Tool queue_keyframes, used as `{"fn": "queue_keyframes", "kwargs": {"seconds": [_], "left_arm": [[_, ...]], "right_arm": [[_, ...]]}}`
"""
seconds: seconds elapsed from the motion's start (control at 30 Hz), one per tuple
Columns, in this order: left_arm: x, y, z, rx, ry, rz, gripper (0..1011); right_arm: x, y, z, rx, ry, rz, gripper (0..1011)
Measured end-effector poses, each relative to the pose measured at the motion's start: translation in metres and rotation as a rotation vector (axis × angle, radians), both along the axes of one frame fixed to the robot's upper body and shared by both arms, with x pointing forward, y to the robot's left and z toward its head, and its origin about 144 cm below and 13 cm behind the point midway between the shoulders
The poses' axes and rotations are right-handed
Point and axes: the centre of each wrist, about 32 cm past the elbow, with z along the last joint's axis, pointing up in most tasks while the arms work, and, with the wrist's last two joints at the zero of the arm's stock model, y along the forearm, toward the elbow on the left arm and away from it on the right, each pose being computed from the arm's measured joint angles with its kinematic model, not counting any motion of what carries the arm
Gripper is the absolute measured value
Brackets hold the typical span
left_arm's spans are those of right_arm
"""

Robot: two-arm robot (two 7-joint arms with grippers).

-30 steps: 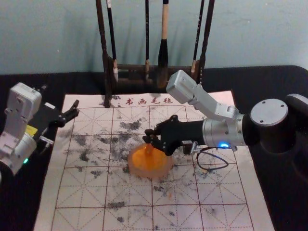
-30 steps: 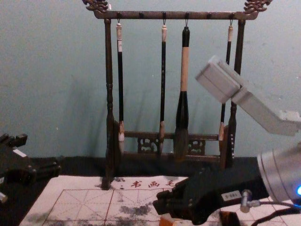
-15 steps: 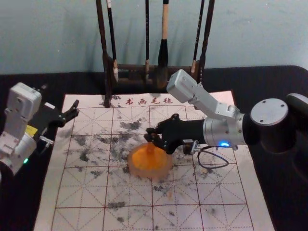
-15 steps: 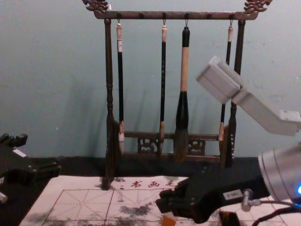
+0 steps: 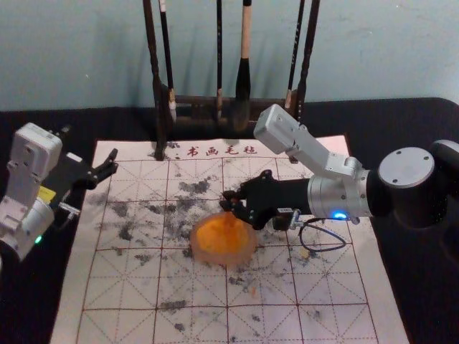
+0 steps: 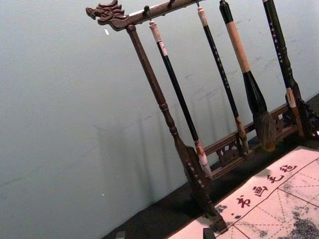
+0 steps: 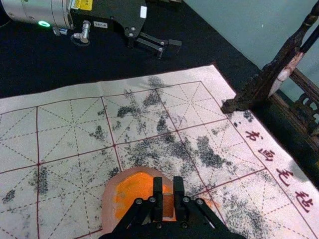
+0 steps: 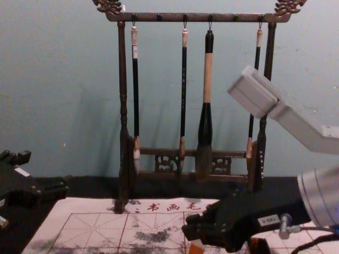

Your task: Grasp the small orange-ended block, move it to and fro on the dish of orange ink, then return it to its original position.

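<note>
My right gripper (image 5: 228,202) is over the back of the dish of orange ink (image 5: 208,247), towards its right side, shut on the small block (image 5: 230,218). In the right wrist view, the block (image 7: 168,205) is pinched between the two fingers of my right gripper (image 7: 168,191), with the dish (image 7: 108,201) around and below it; contact with the ink cannot be told. The chest view has the block's orange end (image 8: 197,247) under the fingertips. My left gripper (image 5: 110,163) is parked open at the mat's left edge; its tips (image 6: 208,233) show in the left wrist view.
Behind the mat (image 5: 115,287) stands a dark wooden rack (image 8: 123,106) with hanging brushes (image 8: 207,79). A small dark object (image 8: 258,245) sits under the right gripper's body. Black cloth (image 5: 416,118) surrounds the ink-stained mat.
My right gripper, holding the block, has shifted slightly to the right, from the dish's middle back towards its right side. The left arm and the dish have stayed put.
</note>
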Motion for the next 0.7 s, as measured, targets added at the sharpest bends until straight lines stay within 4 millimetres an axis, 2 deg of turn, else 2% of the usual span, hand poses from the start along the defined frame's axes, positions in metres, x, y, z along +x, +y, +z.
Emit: {"fn": "queue_keyframes", "kwargs": {"seconds": [0.7], "left_arm": [[0.0,0.0,0.0,0.0,0.0,0.0,1001]], "right_arm": [[-0.0065,-0.0093,0.0015,0.003,0.003,0.011,123]]}}
